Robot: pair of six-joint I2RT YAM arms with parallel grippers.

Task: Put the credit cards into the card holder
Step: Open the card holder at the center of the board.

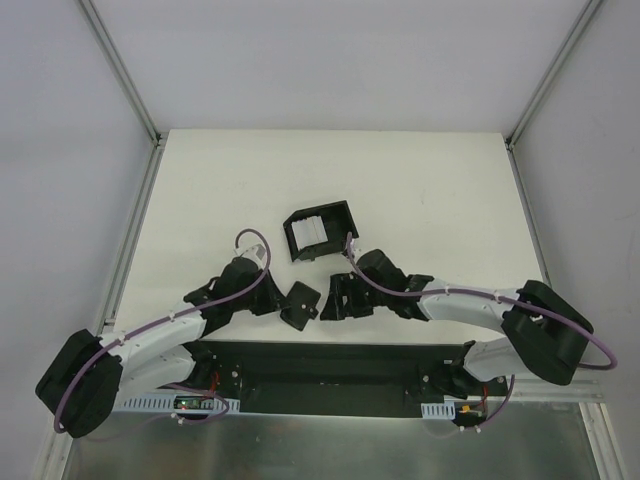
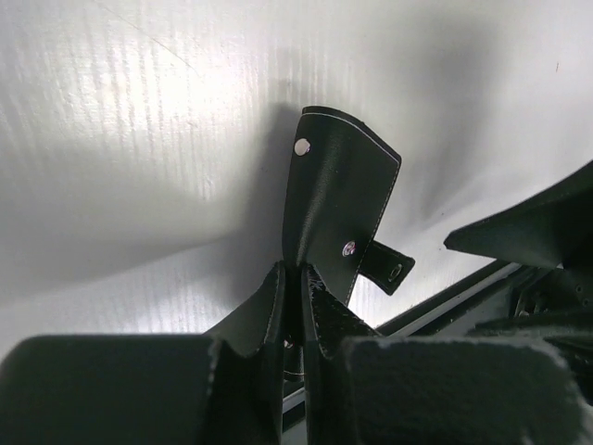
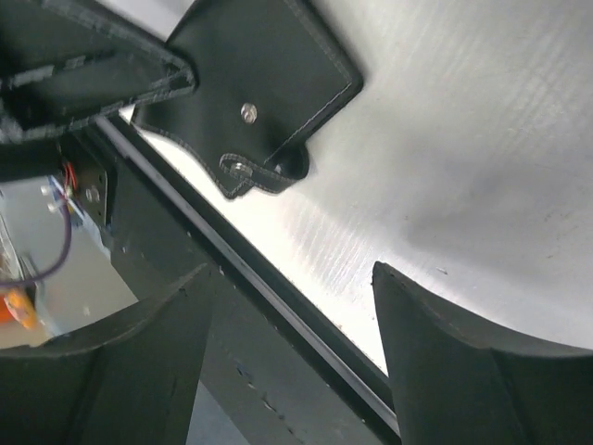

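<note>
The card holder [image 1: 300, 306] is a small black wallet near the table's front edge, between the two grippers. My left gripper [image 1: 284, 299] is shut on its lower edge. In the left wrist view the card holder [image 2: 339, 199] stands up from the pinched fingertips [image 2: 274, 295], with two snap studs and a tab showing. My right gripper [image 1: 331, 298] stands open just right of it, holding nothing. In the right wrist view the card holder [image 3: 264, 69] lies beyond the spread fingers [image 3: 400, 298]. The pale credit cards [image 1: 310, 235] lie inside a black box.
The black open-topped box [image 1: 340, 214] sits behind the grippers at mid-table. A black mounting rail [image 3: 241, 278] runs along the table's front edge, right under my right gripper. White table [image 1: 420, 200] extends behind and to both sides, with metal frame posts at the corners.
</note>
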